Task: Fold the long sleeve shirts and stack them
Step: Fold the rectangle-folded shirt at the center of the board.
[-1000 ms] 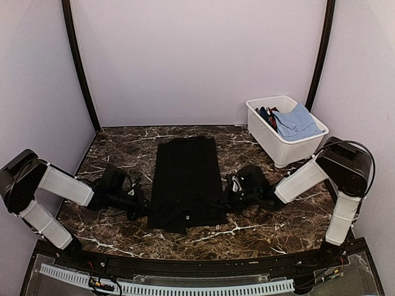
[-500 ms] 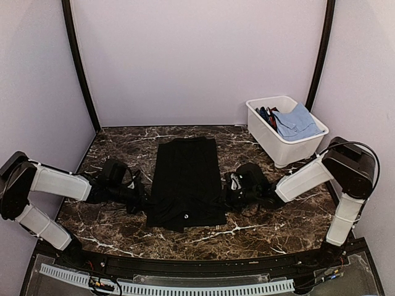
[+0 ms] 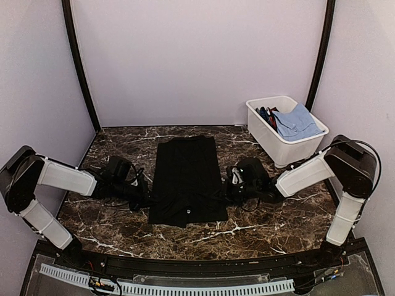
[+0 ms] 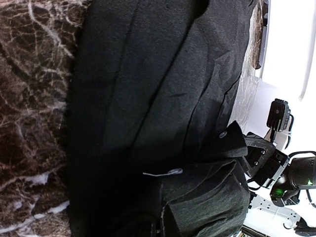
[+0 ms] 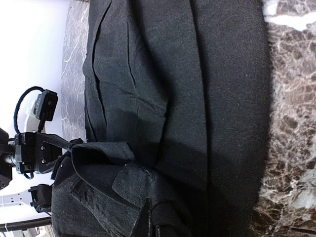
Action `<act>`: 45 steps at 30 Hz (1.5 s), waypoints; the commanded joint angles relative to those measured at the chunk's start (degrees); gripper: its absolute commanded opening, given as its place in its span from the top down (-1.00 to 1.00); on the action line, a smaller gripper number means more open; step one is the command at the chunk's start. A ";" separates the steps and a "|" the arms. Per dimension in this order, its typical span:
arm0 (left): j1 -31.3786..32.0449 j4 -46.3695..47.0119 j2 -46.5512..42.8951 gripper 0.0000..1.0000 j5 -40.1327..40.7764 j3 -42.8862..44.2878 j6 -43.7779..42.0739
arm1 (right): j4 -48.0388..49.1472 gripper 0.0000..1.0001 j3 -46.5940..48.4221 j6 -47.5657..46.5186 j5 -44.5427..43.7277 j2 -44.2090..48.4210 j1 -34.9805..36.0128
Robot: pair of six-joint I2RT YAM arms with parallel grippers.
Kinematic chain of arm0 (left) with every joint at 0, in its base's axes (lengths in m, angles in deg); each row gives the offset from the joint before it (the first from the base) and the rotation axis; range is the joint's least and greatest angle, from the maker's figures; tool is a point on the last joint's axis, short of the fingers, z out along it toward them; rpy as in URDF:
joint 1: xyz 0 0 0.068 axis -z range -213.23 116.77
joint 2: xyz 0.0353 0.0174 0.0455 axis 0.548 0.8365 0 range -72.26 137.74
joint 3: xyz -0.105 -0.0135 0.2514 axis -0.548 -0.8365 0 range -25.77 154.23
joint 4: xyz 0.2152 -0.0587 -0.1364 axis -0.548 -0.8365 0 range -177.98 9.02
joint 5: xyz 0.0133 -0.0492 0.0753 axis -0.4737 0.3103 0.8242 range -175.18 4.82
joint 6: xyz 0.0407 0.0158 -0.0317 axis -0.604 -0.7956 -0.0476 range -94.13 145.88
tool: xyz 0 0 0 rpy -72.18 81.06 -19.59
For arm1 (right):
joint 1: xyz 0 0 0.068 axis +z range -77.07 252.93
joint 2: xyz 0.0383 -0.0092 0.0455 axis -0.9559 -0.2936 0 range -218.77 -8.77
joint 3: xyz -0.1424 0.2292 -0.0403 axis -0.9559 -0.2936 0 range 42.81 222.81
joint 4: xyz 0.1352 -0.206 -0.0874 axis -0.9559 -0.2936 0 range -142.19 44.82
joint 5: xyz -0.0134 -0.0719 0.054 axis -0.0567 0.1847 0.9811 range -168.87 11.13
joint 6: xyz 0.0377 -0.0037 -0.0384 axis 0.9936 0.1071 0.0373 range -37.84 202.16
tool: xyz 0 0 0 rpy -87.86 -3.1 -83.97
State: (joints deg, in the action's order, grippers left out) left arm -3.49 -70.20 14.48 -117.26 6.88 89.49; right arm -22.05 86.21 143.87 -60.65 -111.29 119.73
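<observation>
Since a second ago both arms have slid toward the far side of the worktop, and the near end of the black long sleeve shirt has gone with them. Its near edge now sits further from the arm bases.

Shirt lies flat mid-worktop as a narrow lengthwise strip, sleeves apparently already turned in. The near end is lifted and bunched between the two arms.

Left pincer is clenched on the shirt's near left side and right pincer on its near right side. Both wrist views show cloth gathered up over the fingers, so the tips themselves are hidden.

A tiny white button and a small white label show on the raised flap.

White bin at far right holds a light blue garment plus darker pieces, well apart from the fold.

Handling, my read:
- Light, limp cloth with no stiffness. It sags between the grips and creases easily.
- It looks to drag on the worktop rather than slide clean, so lift before carrying.
- Best hold is the two near corners or side edges, pinching all layers so the tucked sleeves don't fall out.
- Keep both grips level and evenly spaced, or the fold line skews.

Step in hand looks like the near-to-far crosswise fold, barely begun. Stacking not started.
</observation>
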 commanded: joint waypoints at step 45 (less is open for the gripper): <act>-6.16 -2.16 7.66 -0.02 -2.44 13.02 -7.62 | -10.92 -0.23 12.95 -9.54 2.10 -2.83 -6.56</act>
State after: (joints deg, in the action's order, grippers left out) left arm -8.22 -71.75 20.71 -118.00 16.27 83.59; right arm -35.12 97.71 133.80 -60.43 -111.71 115.06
